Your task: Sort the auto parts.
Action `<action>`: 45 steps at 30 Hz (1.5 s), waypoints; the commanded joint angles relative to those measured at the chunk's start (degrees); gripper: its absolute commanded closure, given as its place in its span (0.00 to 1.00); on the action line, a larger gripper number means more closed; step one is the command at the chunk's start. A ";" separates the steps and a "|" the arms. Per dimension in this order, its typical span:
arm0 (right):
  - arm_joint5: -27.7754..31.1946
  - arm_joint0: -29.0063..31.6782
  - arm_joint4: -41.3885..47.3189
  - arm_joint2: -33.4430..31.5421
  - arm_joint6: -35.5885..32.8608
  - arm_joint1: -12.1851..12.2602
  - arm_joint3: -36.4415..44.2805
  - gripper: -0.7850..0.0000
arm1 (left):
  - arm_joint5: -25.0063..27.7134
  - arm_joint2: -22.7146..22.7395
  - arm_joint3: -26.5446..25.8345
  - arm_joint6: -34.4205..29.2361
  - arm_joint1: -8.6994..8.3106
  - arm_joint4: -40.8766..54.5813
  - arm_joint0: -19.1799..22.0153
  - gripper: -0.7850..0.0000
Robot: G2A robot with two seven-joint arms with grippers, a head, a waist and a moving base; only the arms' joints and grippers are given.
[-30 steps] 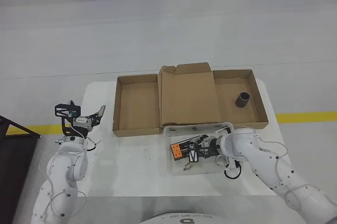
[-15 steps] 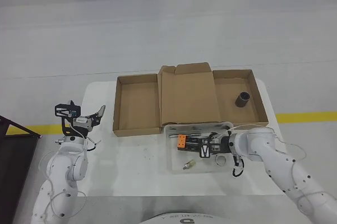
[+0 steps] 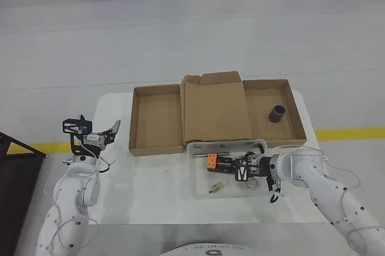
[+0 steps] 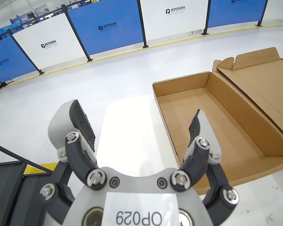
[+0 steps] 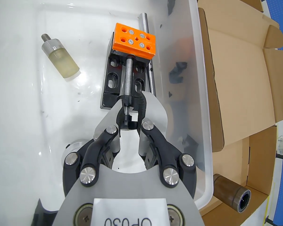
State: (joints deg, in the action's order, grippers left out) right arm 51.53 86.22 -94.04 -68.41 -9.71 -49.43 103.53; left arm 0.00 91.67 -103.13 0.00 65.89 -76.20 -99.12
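Sorting looks barely begun: one dark metal cylinder [image 3: 277, 113] lies in the right compartment of the open cardboard box [image 3: 214, 109], and the left compartment is bare. The right gripper [image 5: 129, 108] has its fingers closed on the screw end of a small black vise [image 5: 126, 71] with an orange block. The vise is in the clear plastic bin [image 5: 202, 90], beside a translucent stud-ended cylinder [image 5: 61, 59]. The left gripper [image 4: 136, 118] has its fingers spread wide, holding nothing, at the worktop's [image 3: 147, 185] left.

Code stickers [image 4: 138, 210] on wrist plates [image 4: 134, 185]; logos [image 4: 175, 10] on fence panels [image 4: 172, 28].
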 commanded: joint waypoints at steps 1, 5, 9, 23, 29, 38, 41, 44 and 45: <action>0.14 0.34 -0.42 -0.31 1.34 0.13 0.19 1.00 | 0.00 0.00 0.00 0.00 0.00 0.00 0.00 0.00; 0.25 1.01 -1.29 -1.06 4.49 0.40 0.46 1.00 | 0.00 0.00 0.00 0.00 0.00 0.00 0.00 0.00; 0.59 1.01 -1.97 -1.06 5.70 0.51 0.36 0.85 | 0.00 0.00 0.00 0.00 0.00 0.00 0.00 0.00; -0.48 0.70 -3.31 -0.96 10.27 0.65 -2.49 0.58 | 0.00 0.00 0.00 0.00 0.00 0.00 0.00 0.00; -1.55 2.30 -3.51 -3.67 15.84 1.25 -4.29 0.58 | 0.27 -2.64 -4.78 2.08 -0.04 -8.18 -1.23 0.00; -4.47 6.00 2.72 -11.00 27.32 2.12 -10.34 0.05 | 3.27 -8.56 -8.55 1.67 0.06 -15.82 -3.87 0.00; -4.47 6.00 2.72 -11.00 27.32 2.12 -10.34 0.00 | 3.27 -8.56 -8.55 1.67 0.06 -15.82 -3.87 0.00; -4.47 6.00 2.72 -11.00 27.32 2.12 -10.34 0.00 | 3.43 -8.40 -9.21 2.44 -0.04 -17.99 -3.76 0.00; -4.47 6.00 2.72 -11.00 27.32 2.12 -10.34 0.00 | 3.91 -8.51 -9.86 3.06 -0.13 -19.64 -4.20 0.00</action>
State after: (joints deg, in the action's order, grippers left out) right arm 47.08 92.22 -91.32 -79.40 17.60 -47.32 93.19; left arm 3.50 83.20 -112.33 2.36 65.85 -93.16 -102.99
